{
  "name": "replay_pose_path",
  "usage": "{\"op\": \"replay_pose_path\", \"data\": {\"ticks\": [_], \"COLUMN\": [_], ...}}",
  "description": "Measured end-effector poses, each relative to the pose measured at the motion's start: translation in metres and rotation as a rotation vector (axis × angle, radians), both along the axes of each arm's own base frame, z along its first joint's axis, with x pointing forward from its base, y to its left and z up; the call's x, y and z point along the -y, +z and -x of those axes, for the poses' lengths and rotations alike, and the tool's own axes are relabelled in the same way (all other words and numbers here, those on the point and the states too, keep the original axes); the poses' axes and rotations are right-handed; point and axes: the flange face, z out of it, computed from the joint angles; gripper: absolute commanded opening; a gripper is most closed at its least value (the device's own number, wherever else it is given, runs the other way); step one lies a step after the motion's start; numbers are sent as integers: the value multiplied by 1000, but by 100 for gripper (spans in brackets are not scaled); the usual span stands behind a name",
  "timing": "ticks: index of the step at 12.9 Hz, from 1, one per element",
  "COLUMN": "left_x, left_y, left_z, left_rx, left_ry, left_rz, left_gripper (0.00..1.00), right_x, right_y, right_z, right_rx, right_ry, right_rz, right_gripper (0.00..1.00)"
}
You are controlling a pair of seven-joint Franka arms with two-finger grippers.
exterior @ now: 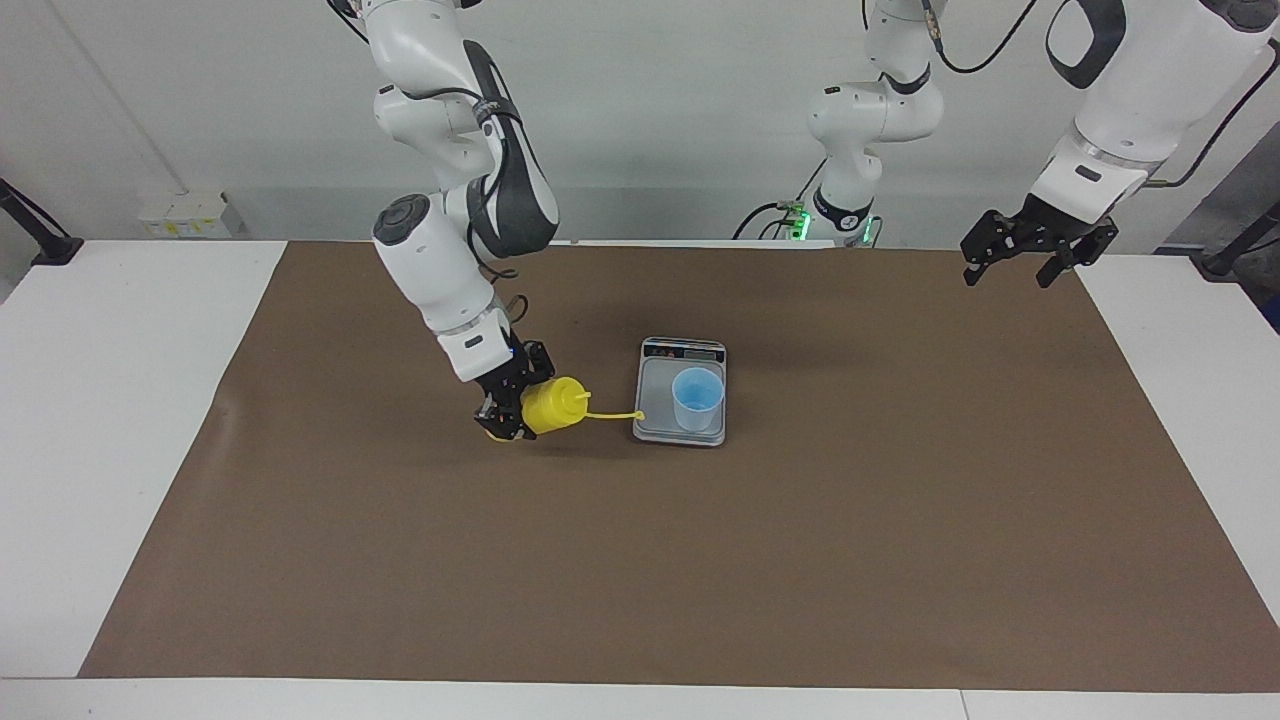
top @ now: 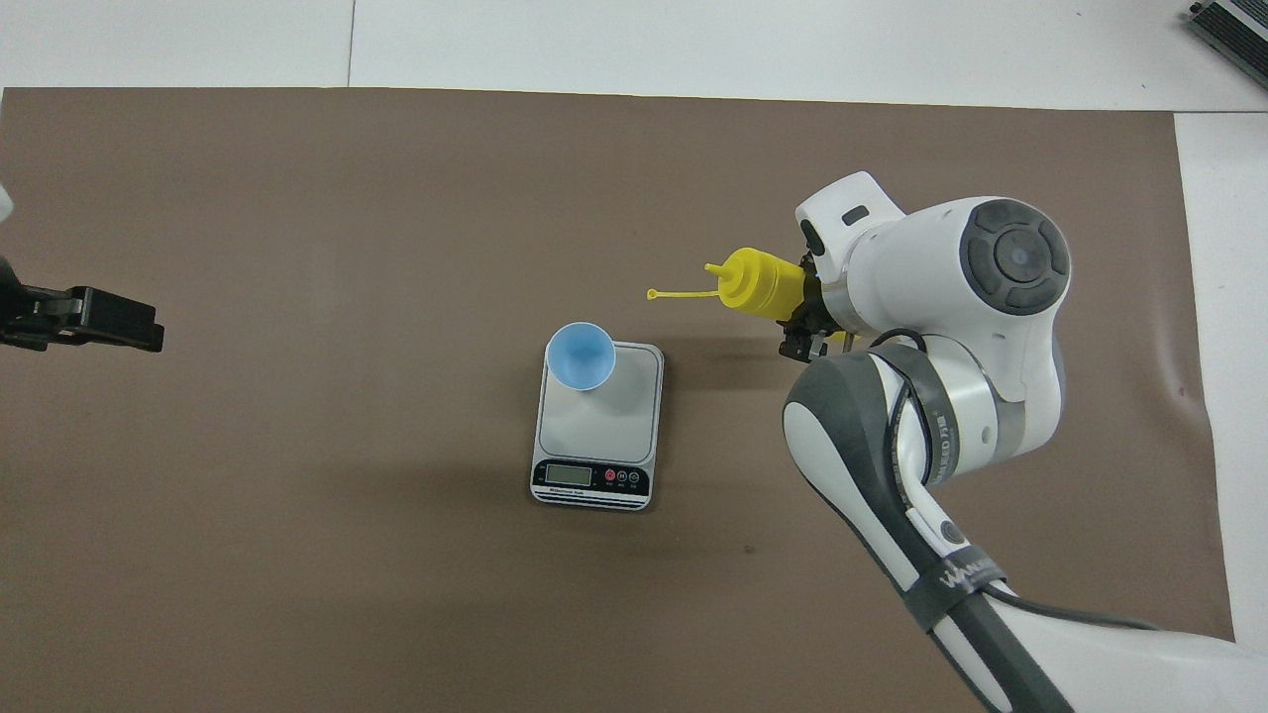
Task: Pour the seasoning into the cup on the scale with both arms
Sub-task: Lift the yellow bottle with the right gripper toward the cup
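A: While I watch from my console, I see the right tool (exterior: 506, 408) clamped on the seasoning bottle (exterior: 552, 406); the bottle is tipped almost onto its side above the brown mat (exterior: 640, 560), its nozzle pointing toward the scale (exterior: 681, 392); whether its base touches the mat I cannot tell.

B: I read the same from overhead; the right tool (top: 804, 322) is mostly hidden under the wrist, but the seasoning bottle (top: 758, 283) sticks out of it, and its tethered cap (top: 652, 294) hangs out on the thin strap toward the cup (top: 581, 356).

A: In the facing view the cap (exterior: 639, 414) sits right at the scale's edge; I cannot say whether it touches. The cup (exterior: 697, 398) stands upright on the scale's platform, at the end away from the display strip.

B: The scale (top: 597, 428) lies flat near the middle of the desk (exterior: 120, 400); its display end is nearer to the robots.

A: My left tool (exterior: 1037, 248) hangs with its fingers spread wide, holding nothing, over the mat's side at the left arm's end; that arm waits.

B: Overhead I see only the tip of the left tool (top: 94, 319) at the frame edge.
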Motion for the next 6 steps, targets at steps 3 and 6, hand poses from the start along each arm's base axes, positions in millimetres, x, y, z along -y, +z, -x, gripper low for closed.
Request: {"op": "replay_pose_path", "data": {"ticks": [3,6], "left_x": [0,0], "left_y": [0,0], "left_z": [0,0], "left_rx": [0,0], "left_ry": [0,0], "left_rz": [0,0], "left_gripper": [100,100], "right_x": [-17,-40], "right_y": [10,1], "right_z": [-10,-16], "right_rx": [-13,-25], "right_ry": [81,161], "right_rz": [135,273], "right_gripper": [0,0]}}
